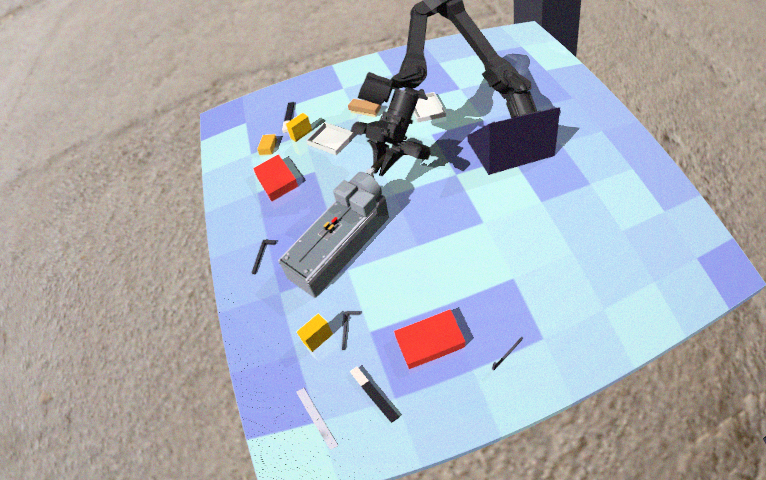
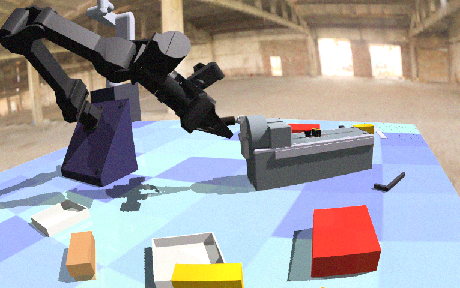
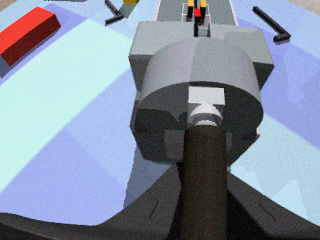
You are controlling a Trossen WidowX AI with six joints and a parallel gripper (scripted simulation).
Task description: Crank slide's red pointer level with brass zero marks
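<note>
Lying left of table centre in the top view: grey machine (image 1: pixel 335 237), long axis running diagonally from near-left to far-right, crank end pointing far-right toward the arm's base (image 1: pixel 515 142).

Sitting on the far-right end face: round crank housing (image 2: pixel 256 134), with dark handle (image 2: pixel 229 120) sticking out along that same axis, away from the body.

Pinching the handle: gripper (image 1: pixel 382 167), fingers nearly closed on it, lined up with the machine's long axis and meeting it just off the crank end. In the wrist view, looking straight down the handle (image 3: pixel 202 187) at the housing, machine stretching away behind it.

Riding in the top slot, just beyond the grey blocks at the crank end: slide's red pointer (image 3: pixel 198 11), close to two brass zero marks (image 3: pixel 191 4). Sitting short of them, on the crank side; too small to call the exact gap.

Counting loose items, left to right in the top view:
- red blocks: 2, one (image 1: pixel 276 176) far-left of the machine, one (image 1: pixel 429 337) near, right of centre
- yellow/orange blocks: 4, three at far left, one (image 1: pixel 314 331) near the machine's near end
- white trays: 2, both far, either side of the wrist (image 1: pixel 330 137)
- black L-shaped keys: 2 (image 1: pixel 261 254)
- bars/strips: 4, incl. a black-and-white bar (image 1: pixel 375 393) and a pale strip (image 1: pixel 317 417) at the near edge
</note>
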